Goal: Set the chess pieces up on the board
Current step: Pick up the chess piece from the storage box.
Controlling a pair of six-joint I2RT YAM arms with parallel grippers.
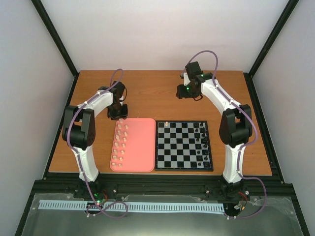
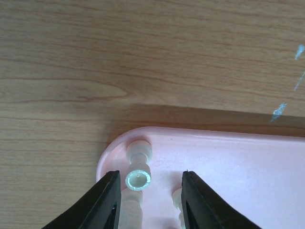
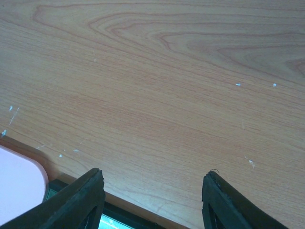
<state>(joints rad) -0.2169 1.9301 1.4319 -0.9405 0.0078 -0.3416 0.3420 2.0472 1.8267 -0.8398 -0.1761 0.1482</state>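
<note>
Several cream chess pieces (image 1: pixel 119 143) stand in two columns along the left side of the pink tray (image 1: pixel 140 147). One cream piece (image 1: pixel 166 124) stands on the far left corner of the board (image 1: pixel 183 145). My left gripper (image 1: pixel 118 114) hangs over the tray's far left corner. In the left wrist view its jaws (image 2: pixel 150 175) are open around a cream piece (image 2: pixel 138 179), which sits close to the left finger (image 2: pixel 107 200) with a gap on each side. My right gripper (image 3: pixel 153 172) is open and empty over bare wood behind the board.
Black chess figures (image 1: pixel 201 140) stand in two columns on the board's right side. Another cream piece (image 2: pixel 177 200) stands by the right finger in the left wrist view. The tray's corner (image 3: pixel 19 183) and the board's edge show at the lower left of the right wrist view.
</note>
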